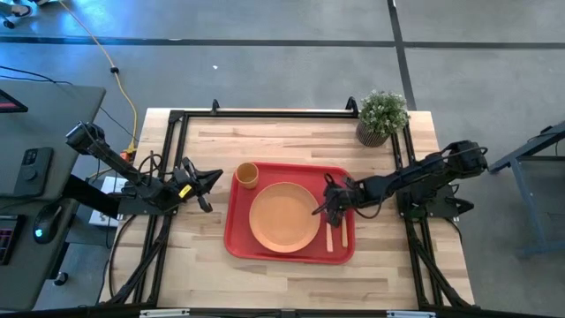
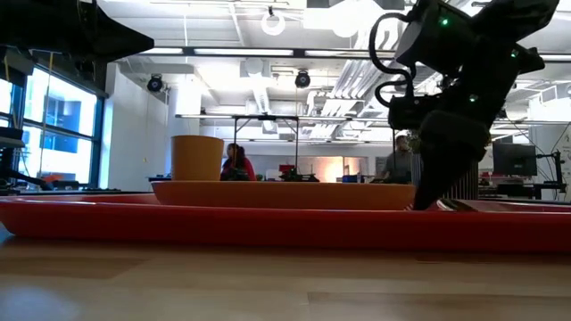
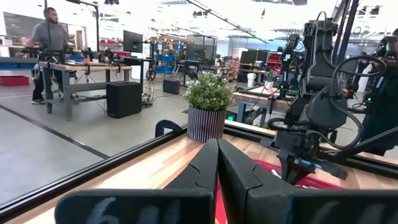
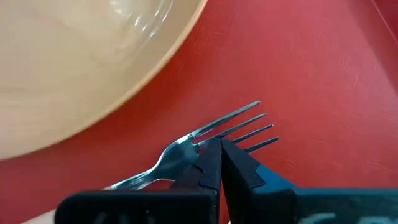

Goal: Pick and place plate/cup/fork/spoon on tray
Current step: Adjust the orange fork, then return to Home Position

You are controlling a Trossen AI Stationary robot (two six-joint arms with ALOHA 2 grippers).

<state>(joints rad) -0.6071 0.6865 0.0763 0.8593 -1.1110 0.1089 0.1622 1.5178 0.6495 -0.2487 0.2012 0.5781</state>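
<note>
My right gripper [image 4: 219, 163] sat pinched shut over the fork [image 4: 211, 138] on the tray [image 4: 311, 68]. The fork looked thin, stiff, slippery — best grabbed mid-handle.

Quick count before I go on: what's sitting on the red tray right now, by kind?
Plate: 1
Cup: 1
Fork: 1
Other orange-handled utensil, head not visible: 1
Total on the tray: 4

Overhead and table-level views share the tray [image 1: 291, 250]; wrist cameras sit close.
</note>
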